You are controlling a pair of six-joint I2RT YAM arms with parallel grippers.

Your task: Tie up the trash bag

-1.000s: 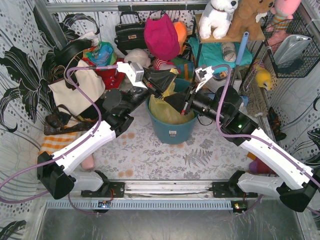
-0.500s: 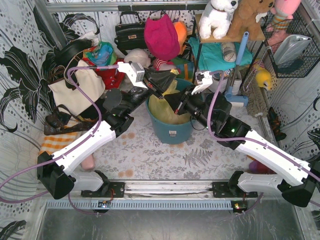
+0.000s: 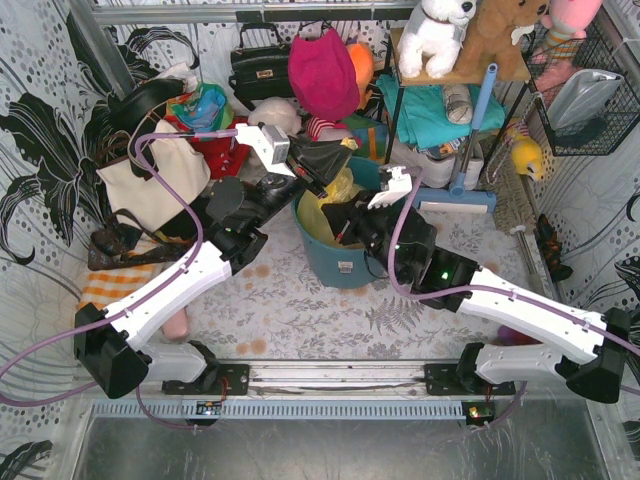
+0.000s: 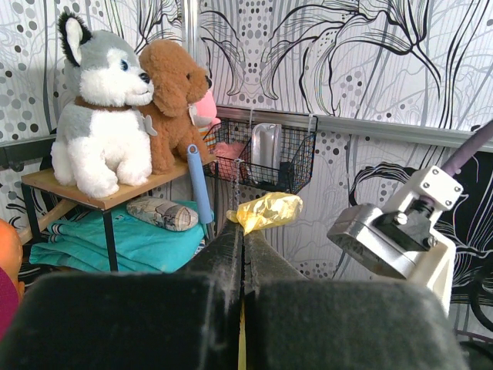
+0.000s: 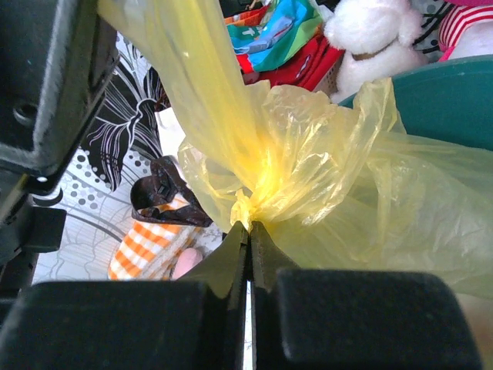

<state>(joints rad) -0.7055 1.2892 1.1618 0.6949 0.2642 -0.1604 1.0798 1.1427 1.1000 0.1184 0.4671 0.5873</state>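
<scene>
The yellow-green trash bag (image 3: 322, 218) sits in a round teal bin (image 3: 345, 258) at the table's middle back. My left gripper (image 3: 338, 160) is above the bin, shut on a gathered strip of the bag; its crumpled end sticks out past the fingertips in the left wrist view (image 4: 268, 210). My right gripper (image 3: 345, 225) is low over the bin's mouth, shut on a bunched part of the bag (image 5: 308, 162) right at its tips (image 5: 248, 226). The strip runs up from there toward the left gripper. The bag's contents are hidden.
Behind the bin stand a black handbag (image 3: 260, 62), a pink hat (image 3: 323, 72), a shelf with plush toys (image 3: 470, 35) and teal cloth. A white tote (image 3: 150, 180) and striped cloth (image 3: 110, 285) lie left. A wire basket (image 3: 585, 95) hangs at right.
My right gripper has moved left and down over the bin's mouth and is now closed on the bag. The left gripper has held still, gripping the strip.
</scene>
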